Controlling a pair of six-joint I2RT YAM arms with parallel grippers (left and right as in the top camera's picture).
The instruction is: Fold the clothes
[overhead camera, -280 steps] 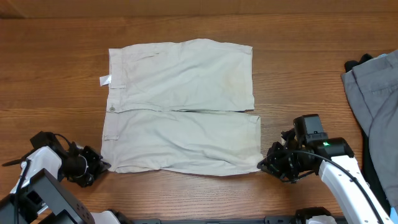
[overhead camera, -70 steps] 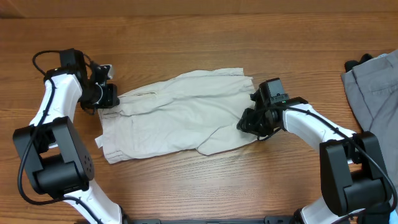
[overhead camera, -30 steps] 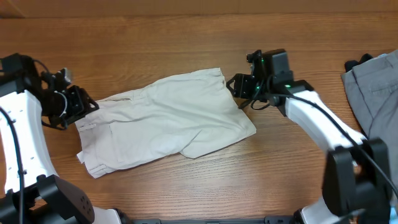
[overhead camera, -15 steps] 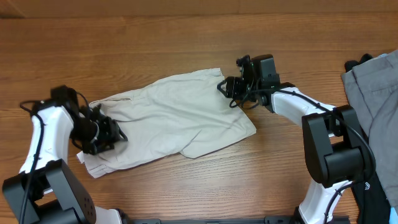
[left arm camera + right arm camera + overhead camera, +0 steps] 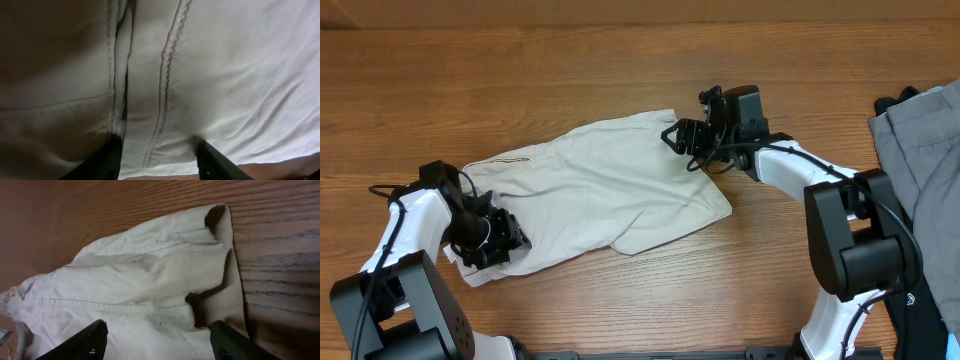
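Roughly mid-task, we found the shorts [image 5: 590, 190] lying doubled, leg over leg, slantwise across the middle of the table [image 5: 620, 60]. The waistband lay toward the left and the hems toward the right, with a loose flap sagging at the near right.

The left gripper [image 5: 495, 238] sat at the near waistband corner. Its wrist view showed the jaws spread and the fingers [image 5: 210, 160] set down on stitched cloth, with nothing pinched. The right gripper [image 5: 682, 137] hovered at the far hem corner, likewise released, its jaws wide above the hem.

We judged the step in hand to be a fresh grasp at both ends, before squaring the shorts or folding them across. To do it well, we would close each gripper on both layers at once, biting at the seamed edge and not the top ply alone. We would lift low, move the two ends together, and keep the cloth lightly taut so that the flap drew flat instead of creasing under. A one-ply grip, we thought, would peel the fold open.

The table was flat wood grain, with bare wood on every side of the shorts, so there was room for a fold in either direction. A grey garment [image 5: 920, 150] lay at the right edge, well apart from the shorts.
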